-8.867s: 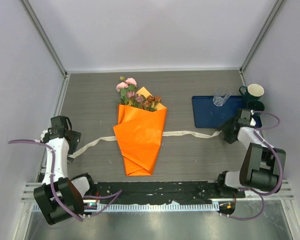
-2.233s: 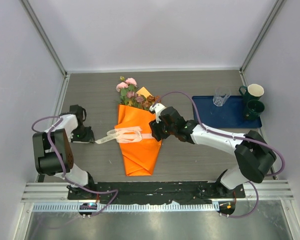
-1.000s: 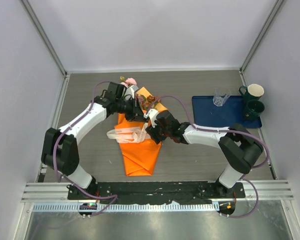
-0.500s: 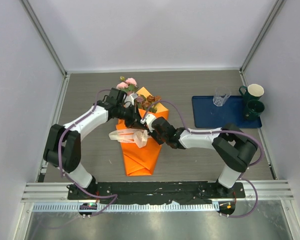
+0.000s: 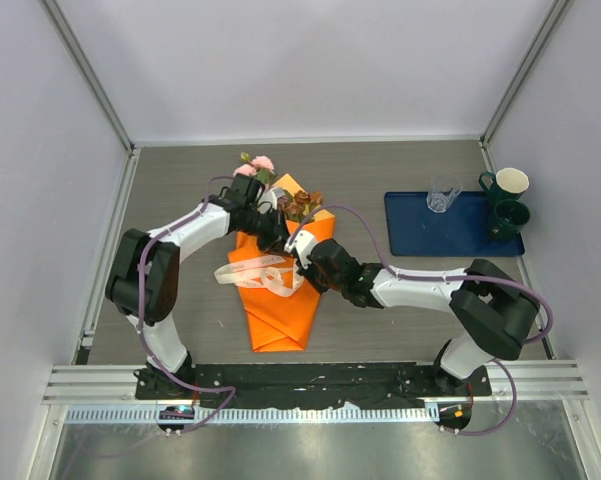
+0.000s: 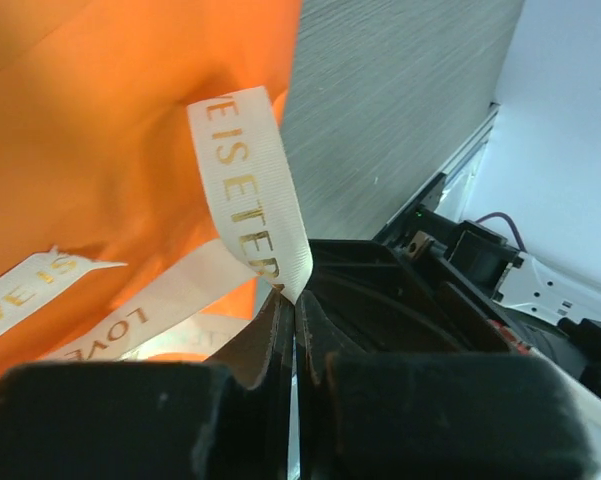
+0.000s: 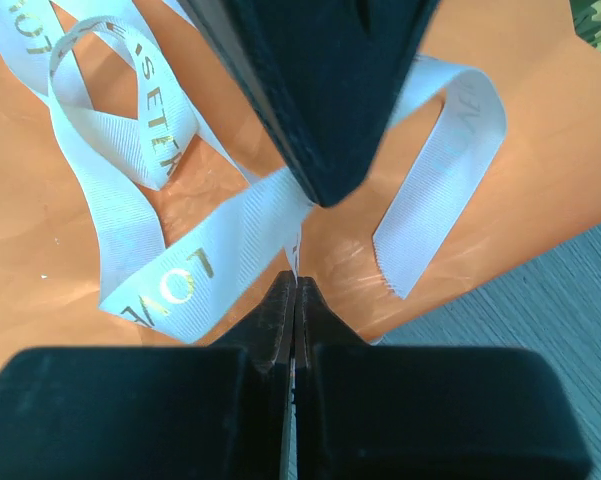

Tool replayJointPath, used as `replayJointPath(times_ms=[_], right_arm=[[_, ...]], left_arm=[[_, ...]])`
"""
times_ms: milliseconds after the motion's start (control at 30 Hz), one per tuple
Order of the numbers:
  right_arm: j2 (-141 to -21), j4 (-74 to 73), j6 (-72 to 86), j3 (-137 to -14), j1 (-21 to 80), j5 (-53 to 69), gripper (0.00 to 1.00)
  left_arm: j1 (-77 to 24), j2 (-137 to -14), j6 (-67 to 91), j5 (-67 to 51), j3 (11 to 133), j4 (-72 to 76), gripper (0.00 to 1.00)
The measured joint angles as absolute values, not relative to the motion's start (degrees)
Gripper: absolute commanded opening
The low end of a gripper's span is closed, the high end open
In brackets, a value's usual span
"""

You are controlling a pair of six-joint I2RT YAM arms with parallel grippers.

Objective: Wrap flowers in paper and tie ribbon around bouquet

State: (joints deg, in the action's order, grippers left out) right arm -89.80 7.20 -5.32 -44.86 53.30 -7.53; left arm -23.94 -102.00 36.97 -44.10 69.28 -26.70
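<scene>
Bouquet (image 5: 280, 305) lies mid-frame on the tabletop (image 5: 400, 320), long axis up-down, blooms uppermost. Ribbon (image 5: 248, 272) loops crosswise over its middle, left of both pincers. Left pincer (image 5: 278, 240) and right pincer (image 5: 302, 262), nearly touching, each pinch a ribbon strand.

A blue tray (image 5: 460, 236) is shown on the right of the grey wood-grain table (image 5: 180, 180). A clear glass (image 5: 441, 195) is placed at its far edge. Two dark green mugs (image 5: 509, 183) (image 5: 510, 216) are grouped at its right end.
</scene>
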Motion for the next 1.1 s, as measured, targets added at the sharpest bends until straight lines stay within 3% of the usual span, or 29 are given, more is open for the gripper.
replayJointPath(times_ms=[133, 300, 400, 933, 1100], right_arm=[[-89.49, 7.97, -4.73, -43.66, 53.30, -7.38, 0.00], [-89.49, 8.32, -4.36, -43.35, 53.28, -7.40, 0.00], [-89.23, 8.58, -4.32, -43.27, 53.30, -7.38, 0.00], [-87.96, 9.04, -3.90, -43.05, 53.28, -7.14, 0.00], [-87.96, 9.02, -3.88, -43.05, 53.30, -7.11, 0.00]], left_arm=[[-23.94, -102.45, 34.59, -41.93, 69.36, -29.91, 0.11], [-23.94, -102.48, 32.10, -38.94, 69.34, -32.80, 0.40], [-23.94, -101.95, 31.73, -37.47, 69.34, -33.80, 0.49], [-24.08, -92.49, 36.18, -29.41, 67.85, -28.51, 0.46], [-24.60, -97.14, 37.95, -28.77, 69.21, -24.49, 0.33]])
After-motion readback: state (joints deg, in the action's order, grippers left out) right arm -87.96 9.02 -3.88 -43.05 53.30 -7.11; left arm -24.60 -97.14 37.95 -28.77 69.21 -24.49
